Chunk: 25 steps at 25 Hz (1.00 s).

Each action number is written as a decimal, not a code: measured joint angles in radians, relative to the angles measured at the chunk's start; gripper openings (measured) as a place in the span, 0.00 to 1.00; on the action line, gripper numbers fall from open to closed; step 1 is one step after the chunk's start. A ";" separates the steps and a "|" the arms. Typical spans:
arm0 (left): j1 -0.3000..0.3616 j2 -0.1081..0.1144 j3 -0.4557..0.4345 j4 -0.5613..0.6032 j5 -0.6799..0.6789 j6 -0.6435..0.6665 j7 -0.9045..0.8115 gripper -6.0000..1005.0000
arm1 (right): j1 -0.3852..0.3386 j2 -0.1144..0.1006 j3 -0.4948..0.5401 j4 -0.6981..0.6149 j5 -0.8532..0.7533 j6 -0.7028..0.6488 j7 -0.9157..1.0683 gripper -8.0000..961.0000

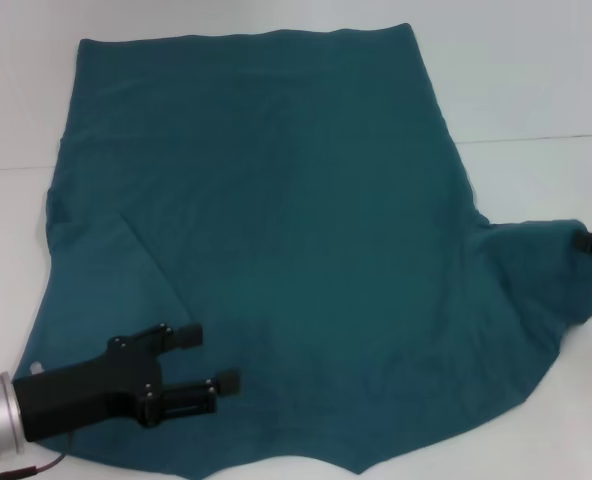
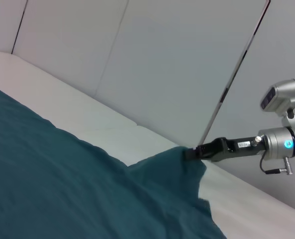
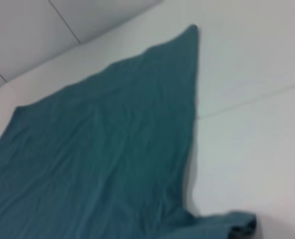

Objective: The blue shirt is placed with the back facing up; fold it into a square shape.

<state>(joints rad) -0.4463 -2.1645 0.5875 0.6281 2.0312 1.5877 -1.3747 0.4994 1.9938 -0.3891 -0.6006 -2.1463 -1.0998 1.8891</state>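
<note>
The right gripper (image 1: 588,240) is pinching the sleeve tip of the blue shirt (image 1: 286,230), probably to fold it inward, the shirt lying flat on the white table (image 1: 536,90) beside it, while the left gripper (image 1: 211,360) is hovering spread-fingered above the folded sleeve.

Before me lies the blue shirt (image 1: 286,230), a large piece of plain dark teal fabric spread mostly flat on the bench, with soft shallow wrinkles. Its straight hem lies at the far edge. On my left side a sleeve is folded inward, leaving a diagonal crease across the cloth. On my right side the other sleeve (image 1: 546,265) stretches outward, lifted slightly and pulled to a taut point.
</note>
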 joint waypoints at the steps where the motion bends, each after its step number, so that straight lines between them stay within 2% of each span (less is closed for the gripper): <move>1: -0.001 0.000 0.000 0.000 -0.002 0.000 -0.002 0.94 | 0.002 0.000 0.000 0.001 0.013 0.000 -0.012 0.03; 8: -0.007 0.000 -0.001 -0.001 -0.009 -0.001 -0.008 0.94 | 0.034 -0.007 -0.013 -0.001 0.075 -0.005 -0.046 0.03; 13: -0.010 0.000 -0.002 -0.001 -0.015 -0.007 -0.008 0.94 | 0.088 0.000 -0.046 0.002 0.076 -0.007 -0.051 0.03; 16: -0.012 0.001 -0.005 0.000 -0.025 -0.010 -0.008 0.94 | 0.148 0.017 -0.078 0.015 0.075 0.008 -0.046 0.03; 19: -0.014 0.003 -0.006 0.001 -0.032 -0.014 -0.008 0.94 | 0.219 0.054 -0.139 0.029 0.070 0.053 -0.052 0.03; 22: -0.016 0.004 -0.006 0.001 -0.033 -0.027 -0.008 0.94 | 0.255 0.084 -0.234 0.031 0.070 0.097 -0.065 0.03; 25: -0.017 0.004 -0.006 0.000 -0.033 -0.038 -0.009 0.94 | 0.274 0.095 -0.314 0.031 0.074 0.119 -0.061 0.13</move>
<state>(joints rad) -0.4628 -2.1601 0.5813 0.6280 1.9984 1.5499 -1.3835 0.7736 2.0892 -0.7031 -0.5695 -2.0728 -0.9804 1.8284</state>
